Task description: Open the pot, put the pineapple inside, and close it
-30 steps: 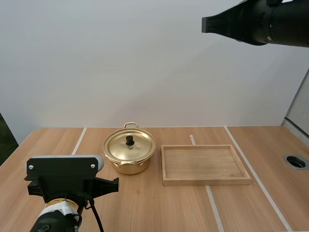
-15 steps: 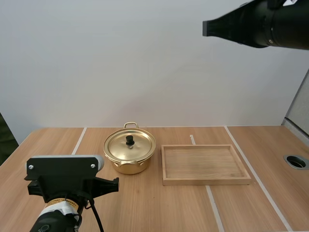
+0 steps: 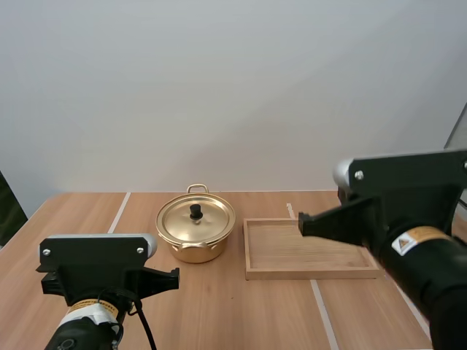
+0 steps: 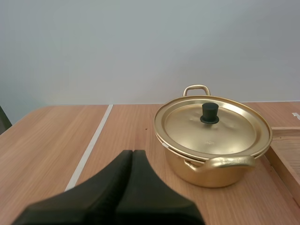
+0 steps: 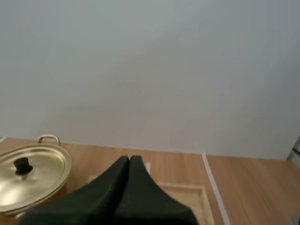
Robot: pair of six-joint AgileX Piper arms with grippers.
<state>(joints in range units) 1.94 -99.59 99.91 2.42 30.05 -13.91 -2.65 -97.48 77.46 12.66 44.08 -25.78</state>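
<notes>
We're looking at a gold pot (image 3: 195, 251) standing upright on the wooden table (image 3: 241, 313), a little left of centre. Its lid (image 3: 179, 219) is on, seated flat on the rim, with the black knob (image 3: 195, 212) sticking straight up in the middle. There's a handle (image 3: 197, 189) on the pot's far side and another on the near side, facing us. Just beside the pot on its right lies the tray (image 3: 292, 274), shallow and wooden, long side toward us. The two are close but apart, with a thin strip of table between them. Now the left gripper (image 4: 132, 152): from its own camera the two black fingers are pressed together into one dark wedge, pinching nothing. It's low over the table with the tips aimed toward the pot's left side, and bare wood lies between tips and pot. From above, the left arm (image 3: 98, 273) sits at the near left of the table, well apart from the pot. Over to the right gripper (image 5: 129, 158), and it's the same story: fingers pressed together, a closed wedge with nothing between them. Beyond its tips we see the tray's far rim, and the lidded pot stands off to the tray's left. From above, the right arm (image 3: 398, 219) hangs over the tray's right end, hiding that corner, well apart from the pot. Neither gripper touches the pot or the lid.
</notes>
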